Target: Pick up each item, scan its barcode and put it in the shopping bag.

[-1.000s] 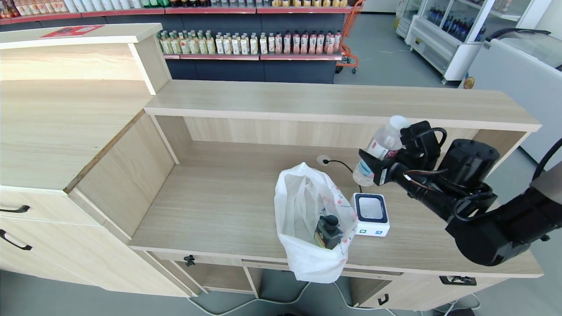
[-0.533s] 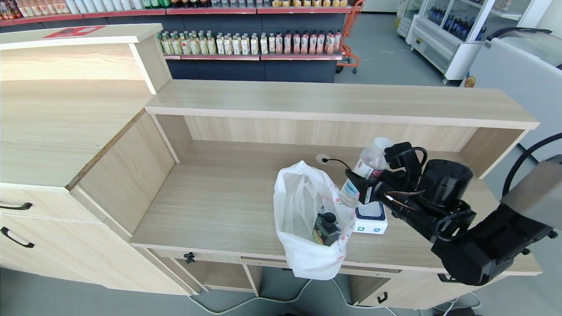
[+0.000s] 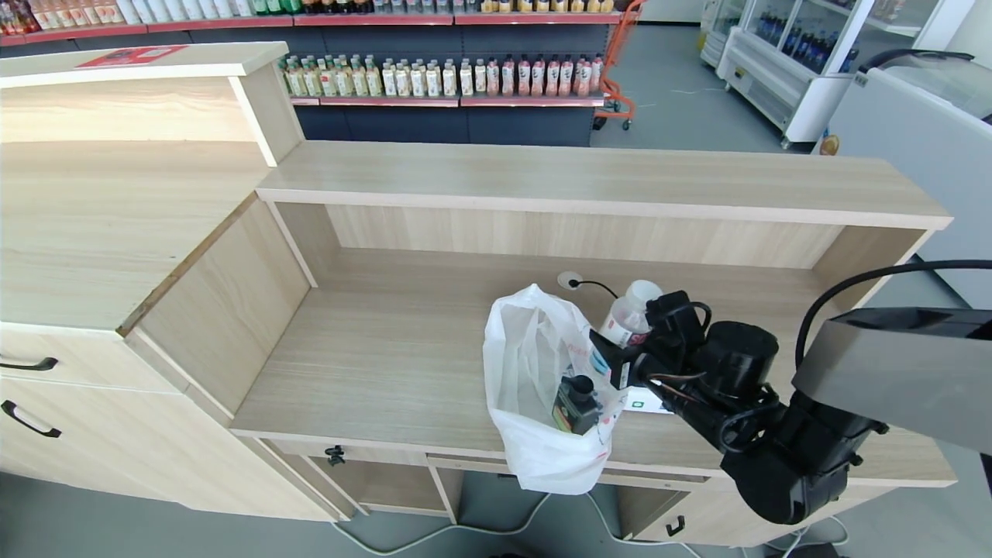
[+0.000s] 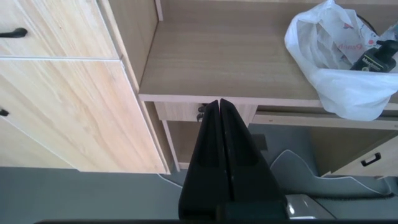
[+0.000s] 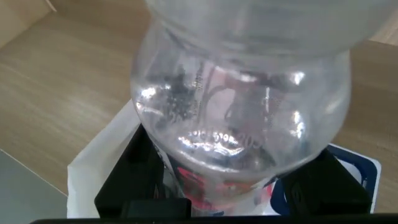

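Observation:
My right gripper (image 3: 620,358) is shut on a clear water bottle (image 3: 625,316) with a white cap and red label, tilted, its base down. It hangs just right of the white shopping bag (image 3: 531,364) and over the white barcode scanner (image 3: 640,402), which the arm mostly hides. In the right wrist view the bottle (image 5: 242,112) sits between dark fingers (image 5: 134,183) above the scanner (image 5: 99,171). A dark bottle (image 3: 577,403) lies inside the bag. My left gripper (image 4: 219,115) is shut and holds nothing, high in front of the counter, with the bag (image 4: 336,59) beyond it.
The bag and scanner stand on a wooden counter shelf (image 3: 387,364), under a raised top ledge (image 3: 589,182). A black cable (image 3: 597,288) runs from a hole in the shelf. Cabinet drawers (image 4: 56,106) stand to the left. The shelf's left half is bare.
The right arm has carried the water bottle down and to the left, from near the back ledge to just above the scanner beside the bag.

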Controlling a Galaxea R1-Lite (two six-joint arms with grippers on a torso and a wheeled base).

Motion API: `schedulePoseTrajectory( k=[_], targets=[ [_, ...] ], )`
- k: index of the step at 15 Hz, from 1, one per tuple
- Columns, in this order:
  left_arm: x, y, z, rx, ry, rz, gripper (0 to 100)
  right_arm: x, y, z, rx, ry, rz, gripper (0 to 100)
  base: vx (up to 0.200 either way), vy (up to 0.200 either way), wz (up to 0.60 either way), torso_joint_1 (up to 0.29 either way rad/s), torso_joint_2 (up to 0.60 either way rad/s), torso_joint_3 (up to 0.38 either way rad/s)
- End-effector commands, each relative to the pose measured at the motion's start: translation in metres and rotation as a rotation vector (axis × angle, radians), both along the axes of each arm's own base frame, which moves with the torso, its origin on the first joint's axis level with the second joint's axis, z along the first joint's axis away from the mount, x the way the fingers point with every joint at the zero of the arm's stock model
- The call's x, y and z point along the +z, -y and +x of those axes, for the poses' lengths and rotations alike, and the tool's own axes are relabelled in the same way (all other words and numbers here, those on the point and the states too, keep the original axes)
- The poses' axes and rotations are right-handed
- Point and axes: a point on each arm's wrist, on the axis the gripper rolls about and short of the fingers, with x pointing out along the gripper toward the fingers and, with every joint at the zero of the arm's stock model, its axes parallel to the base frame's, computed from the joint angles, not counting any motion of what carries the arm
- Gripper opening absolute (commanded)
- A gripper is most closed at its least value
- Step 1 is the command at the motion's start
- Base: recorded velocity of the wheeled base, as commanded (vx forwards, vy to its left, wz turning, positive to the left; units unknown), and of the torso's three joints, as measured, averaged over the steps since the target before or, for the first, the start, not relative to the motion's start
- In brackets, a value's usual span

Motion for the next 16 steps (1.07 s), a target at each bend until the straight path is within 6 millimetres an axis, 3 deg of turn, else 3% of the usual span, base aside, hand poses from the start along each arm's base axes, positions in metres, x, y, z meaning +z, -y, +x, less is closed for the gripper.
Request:
schedulePoseTrajectory(
  k=[1,4,16],
  targets=[
    [0.000,0.000,0.000,0.000,0.000,-0.001,0,-0.025,0.002,0.013,-0.018,-0.037,-0.018,0,0.000,0.000,0.00,0.000,0.00,0.000],
    [0.000,0.000,0.000,0.000,0.000,-0.001,0,-0.032,-0.002,0.038,-0.030,0.014,-0.010,0,0.000,0.000,0.00,0.000,0.00,0.000],
    [0.000,0.000,0.000,0.000,0.000,0.001,0,-0.052,-0.015,0.057,-0.010,0.018,-0.008,0,0.000,0.000,0.00,0.000,0.00,0.000]
  ],
)
